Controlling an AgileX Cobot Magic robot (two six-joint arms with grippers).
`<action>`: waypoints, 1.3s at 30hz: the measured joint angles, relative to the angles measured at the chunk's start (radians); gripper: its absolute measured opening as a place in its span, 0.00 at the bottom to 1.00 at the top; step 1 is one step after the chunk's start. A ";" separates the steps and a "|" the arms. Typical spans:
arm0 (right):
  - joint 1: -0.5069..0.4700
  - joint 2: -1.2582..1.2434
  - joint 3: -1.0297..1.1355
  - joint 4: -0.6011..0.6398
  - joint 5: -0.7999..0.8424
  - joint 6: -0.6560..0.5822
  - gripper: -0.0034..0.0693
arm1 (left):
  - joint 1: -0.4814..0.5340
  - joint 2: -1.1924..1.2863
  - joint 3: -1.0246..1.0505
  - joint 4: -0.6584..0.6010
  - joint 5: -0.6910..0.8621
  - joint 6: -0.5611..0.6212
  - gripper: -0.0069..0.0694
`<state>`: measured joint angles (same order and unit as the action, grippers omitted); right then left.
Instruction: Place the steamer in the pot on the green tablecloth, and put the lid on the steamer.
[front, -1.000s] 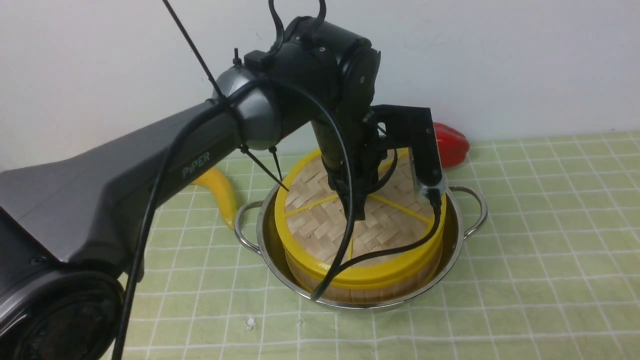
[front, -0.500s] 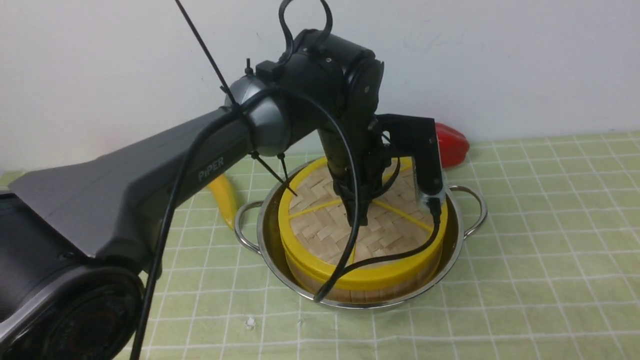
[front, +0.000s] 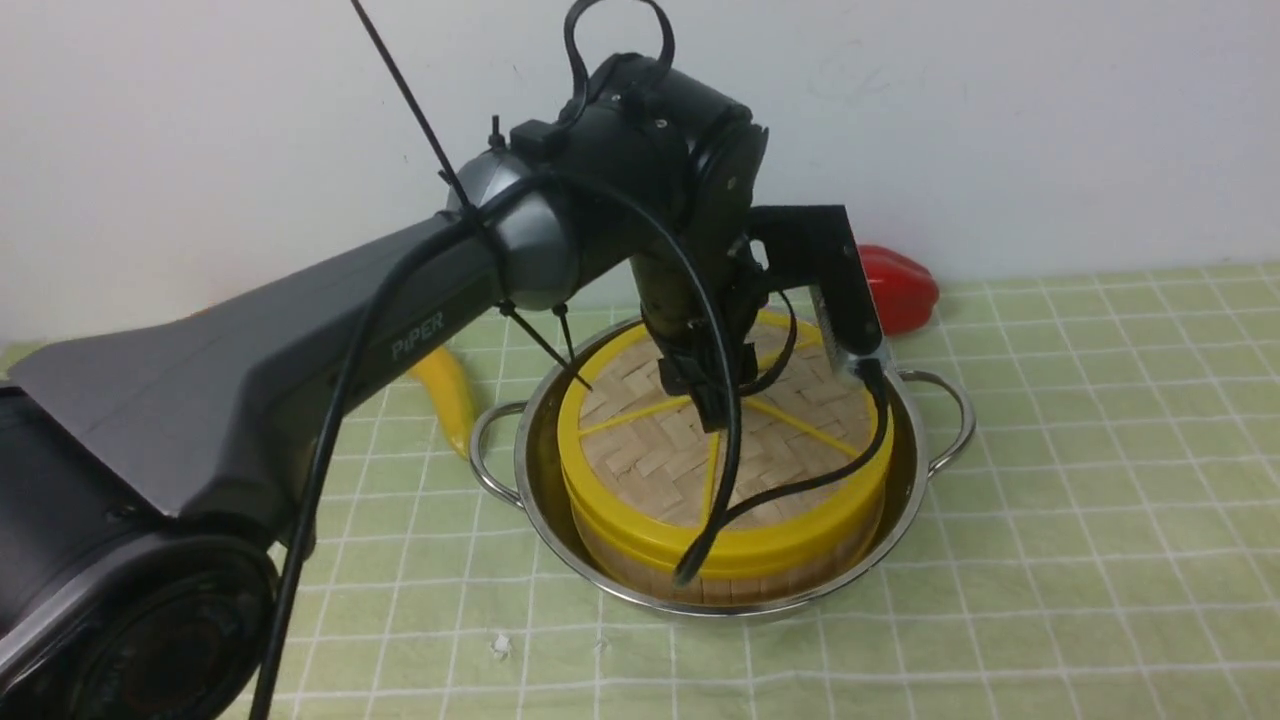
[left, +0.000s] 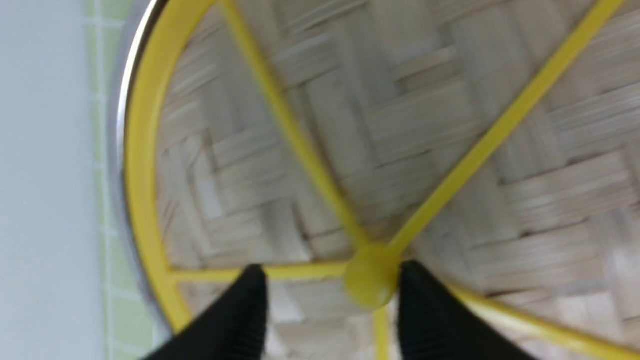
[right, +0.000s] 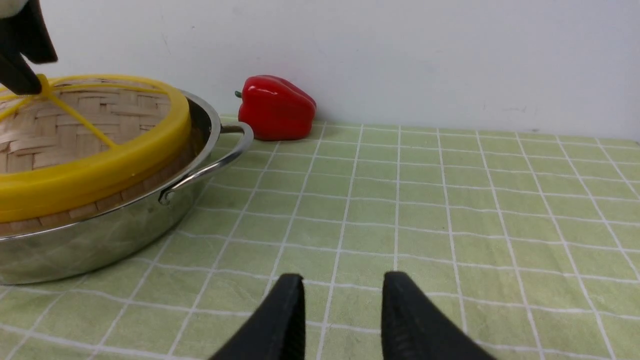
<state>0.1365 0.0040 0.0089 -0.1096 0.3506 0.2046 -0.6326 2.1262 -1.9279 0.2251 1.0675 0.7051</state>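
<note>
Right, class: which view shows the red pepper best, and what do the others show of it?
The right wrist view: the pepper appears large there, green stem included. The front view shows it smaller, partly hidden behind the left arm. The left wrist view doesn't show it.

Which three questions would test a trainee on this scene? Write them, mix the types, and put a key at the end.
1. True or false: the left gripper is clamped on the hub of the lid.
2. Multiple choice: what does the lid rest on?
a) the bare tablecloth
b) the steamer
c) the red pepper
3. Fill in the blank: the steamer sits inside the ______, which has two loop handles.

Key: 1 false, its fingers stand apart with the hub free between them; 2 b; 3 pot.
</note>
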 joint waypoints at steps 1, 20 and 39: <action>0.000 0.000 0.000 0.000 0.000 0.000 0.38 | 0.000 -0.025 0.000 0.019 0.000 -0.027 0.75; 0.000 0.000 0.000 0.000 0.000 0.000 0.38 | 0.016 -0.359 0.000 0.075 -0.066 -0.384 0.71; 0.000 0.000 0.000 0.000 0.000 0.000 0.38 | 0.106 -0.593 0.366 0.105 -0.098 -0.587 0.38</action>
<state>0.1365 0.0040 0.0089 -0.1096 0.3506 0.2046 -0.5269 1.5333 -1.5622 0.3305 0.9696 0.1179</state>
